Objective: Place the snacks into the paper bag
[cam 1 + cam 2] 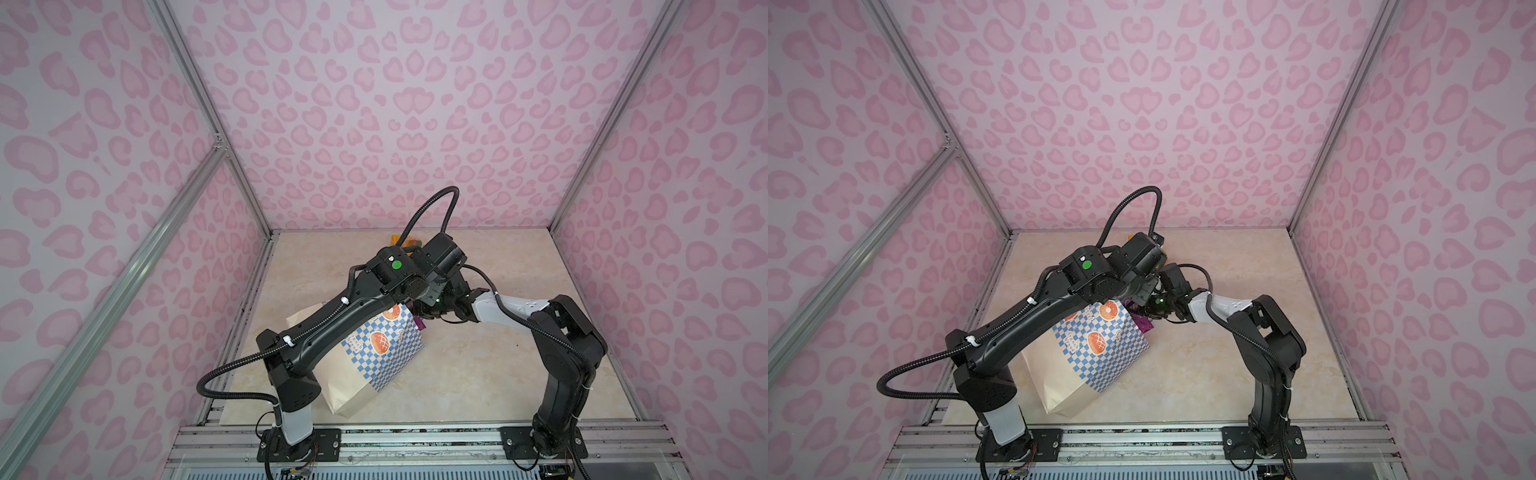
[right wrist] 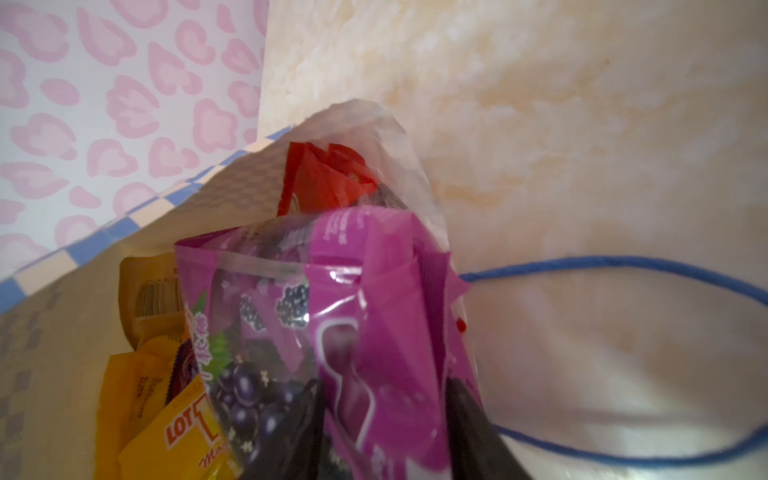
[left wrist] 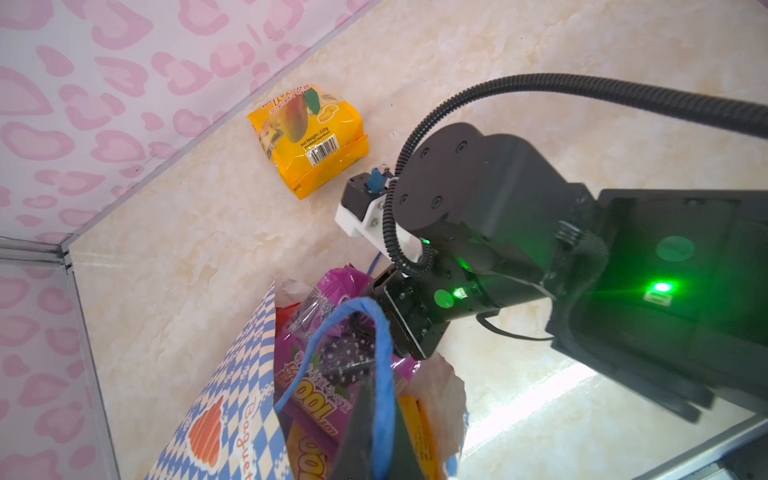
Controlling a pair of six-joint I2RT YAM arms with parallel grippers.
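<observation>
Left gripper [image 3: 376, 415] pinches the blue cord handle [image 3: 365, 304]; right gripper [image 2: 386, 436], spread, flanks the purple grape pouch [image 2: 332, 299] at lower centre, which may slide off the leaning paper bag [image 1: 361, 386].

You have pink heart-print walls [image 1: 415, 104] on three sides, aluminium rails [image 1: 197, 83] at the corners, and a beige marble-look tabletop [image 1: 478, 374] below.

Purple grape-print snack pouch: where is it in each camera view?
Top view: purple grape-print snack pouch, a sliver at the mouth of the cream-white, blue-checkered paper bag.
Top view: same sliver, same spot.
Left wrist: in the bag's mouth, behind the blue cord handle.
Right wrist: close up, filling the mouth.
Shared landmark: the bag's checkered band.
</observation>
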